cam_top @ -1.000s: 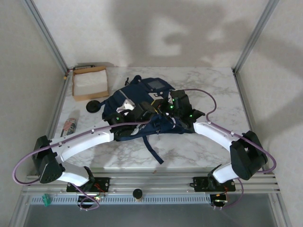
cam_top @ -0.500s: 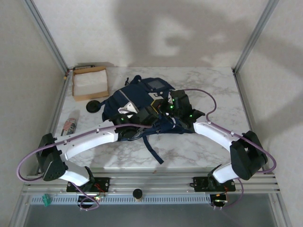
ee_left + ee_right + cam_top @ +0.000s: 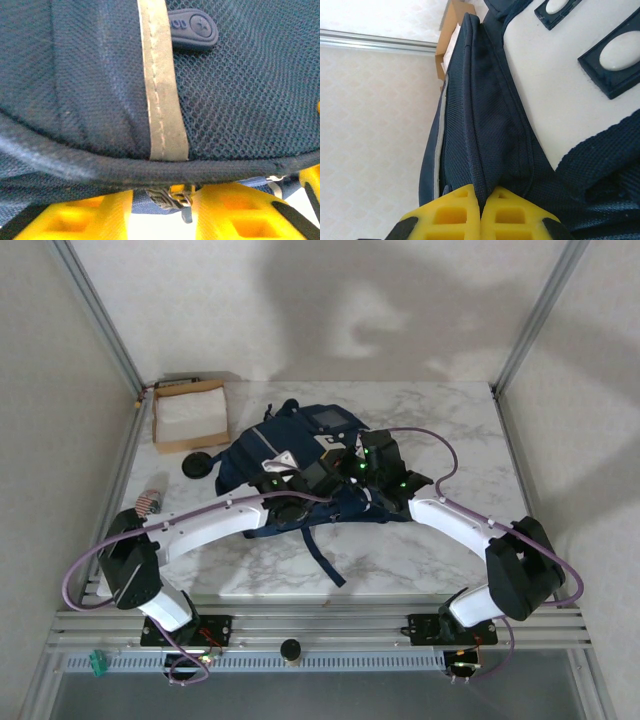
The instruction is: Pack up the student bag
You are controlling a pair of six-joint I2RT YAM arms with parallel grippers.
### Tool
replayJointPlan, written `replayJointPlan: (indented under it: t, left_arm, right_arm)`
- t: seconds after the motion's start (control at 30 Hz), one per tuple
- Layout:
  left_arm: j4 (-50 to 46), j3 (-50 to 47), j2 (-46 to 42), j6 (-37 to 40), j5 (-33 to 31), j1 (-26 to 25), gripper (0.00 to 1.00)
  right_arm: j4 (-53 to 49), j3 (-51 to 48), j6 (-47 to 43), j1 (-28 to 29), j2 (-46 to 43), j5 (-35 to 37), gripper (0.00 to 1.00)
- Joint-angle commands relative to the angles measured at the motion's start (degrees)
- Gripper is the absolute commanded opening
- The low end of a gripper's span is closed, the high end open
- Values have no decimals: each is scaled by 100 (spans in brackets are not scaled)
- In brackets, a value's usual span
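At the near edge of the desk (image 3: 450, 420) the left arm (image 3: 200, 528) rises from its base, folds back at a low elbow on the far left, then sweeps its white forearm rightward and away, low over the marble, to reach the near side of the student bag (image 3: 290, 435). The right arm (image 3: 455, 525) mirrors it: its elbow juts out to the right and its forearm angles inward and away, so the two wrists meet almost side by side over the bag's middle. The left gripper (image 3: 162, 207) stands partly open. Its yellow fingers (image 3: 75, 220) are apart beneath the bag's piped edge, with a metal zip pull (image 3: 175, 197) hanging in the gap; I cannot tell whether either finger presses on it. Just above runs the bag's pale stripe (image 3: 160, 95). The right gripper (image 3: 481, 197) is closed, its fingers pressed together on a raised fold of the bag's navy fabric. The bag lies flat at the desk's centre, one dark strap (image 3: 320, 555) trailing toward the near edge. Left of it sits a small black round object (image 3: 197, 466), and farther back in the left corner a shallow cardboard box (image 3: 190, 415).
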Motion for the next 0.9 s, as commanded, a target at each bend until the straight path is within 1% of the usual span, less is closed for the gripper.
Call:
replayJointPlan:
  t: [0.0,0.17,0.27,0.4,0.57,0.67,0.77,0.87]
  left_arm:
    - [-20,218,122,266,-294,172,31]
    - [-154,105,-55,284,-350,186,14]
    - [-121,-94,-250,390,-235,185,0]
    - [-159,-468,-652,469,-143,152,0]
    - [-149,-858,-1213,724,40,142,0]
    - [-303,-919,-1371,935,127,142,0]
    - [-451,-954,-1445,1294,154,177,0]
    - [-620,-938,-1499,1653,127,221,0]
  right_arm:
    - [820,69,-112,32,-435,-32,0]
    - [727,7,-181,-55,-516,-21,0]
    - [664,-59,-216,-178,-568,-34,0]
    - [461,-132,-387,-433,-698,-149,0]
    - [-4,-223,-851,-826,-919,-302,0]
    - [-158,-287,-1053,-1186,-975,-638,0]
    - [-565,-179,-1457,-1526,-942,-878,0]
    - [-802,-229,-1735,-2047,-929,-1146,0]
